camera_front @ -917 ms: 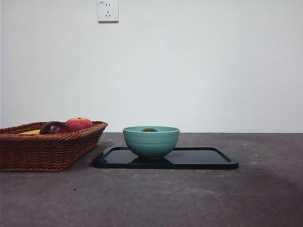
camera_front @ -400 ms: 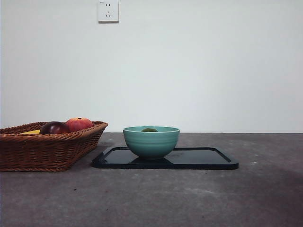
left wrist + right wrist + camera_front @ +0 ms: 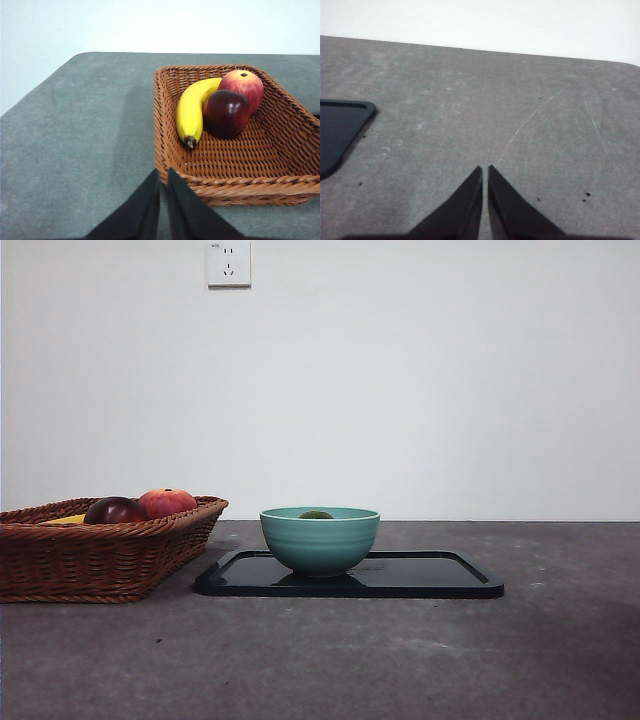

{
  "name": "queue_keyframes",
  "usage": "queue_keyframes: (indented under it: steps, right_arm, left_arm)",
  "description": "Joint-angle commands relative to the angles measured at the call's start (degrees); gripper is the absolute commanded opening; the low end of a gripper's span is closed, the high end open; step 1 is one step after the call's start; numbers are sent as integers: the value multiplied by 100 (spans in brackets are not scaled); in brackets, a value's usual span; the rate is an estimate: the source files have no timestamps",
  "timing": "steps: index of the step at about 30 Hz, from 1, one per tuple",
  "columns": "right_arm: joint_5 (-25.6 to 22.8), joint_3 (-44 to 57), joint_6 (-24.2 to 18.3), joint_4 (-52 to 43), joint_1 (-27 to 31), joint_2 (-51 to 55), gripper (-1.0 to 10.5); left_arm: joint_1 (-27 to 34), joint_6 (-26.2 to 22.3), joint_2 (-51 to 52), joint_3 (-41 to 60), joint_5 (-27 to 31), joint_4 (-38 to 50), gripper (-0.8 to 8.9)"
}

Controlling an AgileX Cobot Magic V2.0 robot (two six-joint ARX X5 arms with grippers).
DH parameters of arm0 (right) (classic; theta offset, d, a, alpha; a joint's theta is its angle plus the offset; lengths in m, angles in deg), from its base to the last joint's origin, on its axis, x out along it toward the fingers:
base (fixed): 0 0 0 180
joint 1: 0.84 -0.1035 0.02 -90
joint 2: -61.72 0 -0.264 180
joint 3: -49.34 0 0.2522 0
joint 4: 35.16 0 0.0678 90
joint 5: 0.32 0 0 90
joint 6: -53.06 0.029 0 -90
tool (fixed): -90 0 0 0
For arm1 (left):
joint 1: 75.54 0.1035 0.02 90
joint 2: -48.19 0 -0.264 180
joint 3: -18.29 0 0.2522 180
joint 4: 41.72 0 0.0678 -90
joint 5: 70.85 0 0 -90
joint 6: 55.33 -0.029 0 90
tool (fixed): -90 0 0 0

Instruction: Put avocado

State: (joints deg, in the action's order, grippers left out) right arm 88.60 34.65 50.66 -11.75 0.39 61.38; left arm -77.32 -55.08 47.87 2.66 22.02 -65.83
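With both hands, left [image 3: 163, 176] and right [image 3: 485, 172], closed empty over the grey desk [image 3: 400, 660], the dark green avocado [image 3: 316, 514] already sits in the ribbed teal bowl [image 3: 320, 540] on the black tray [image 3: 440, 575], so simply hold clear.

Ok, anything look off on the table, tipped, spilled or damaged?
Nothing stands out. The avocado sits inside the teal bowl, which stands upright on the black tray. The banana, red-orange fruit and maroon fruit lie in the wicker basket. Both end effectors are shut and empty, left by the basket, right over bare table.
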Motion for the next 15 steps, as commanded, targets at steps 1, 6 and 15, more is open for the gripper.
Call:
queue_keyframes:
  steps: [1, 6, 15]
  right_arm:
    - [0, 31, -61, -44, 13, 13, 13]
    - [0, 28, -61, -66, 13, 13, 12]
    - [0, 28, -61, -66, 13, 13, 13]
  left_arm:
    - [7, -85, 13, 122, -15, -37, 23]
    - [7, -85, 13, 125, -15, -37, 23]
    - [7, -85, 13, 122, -15, -37, 23]
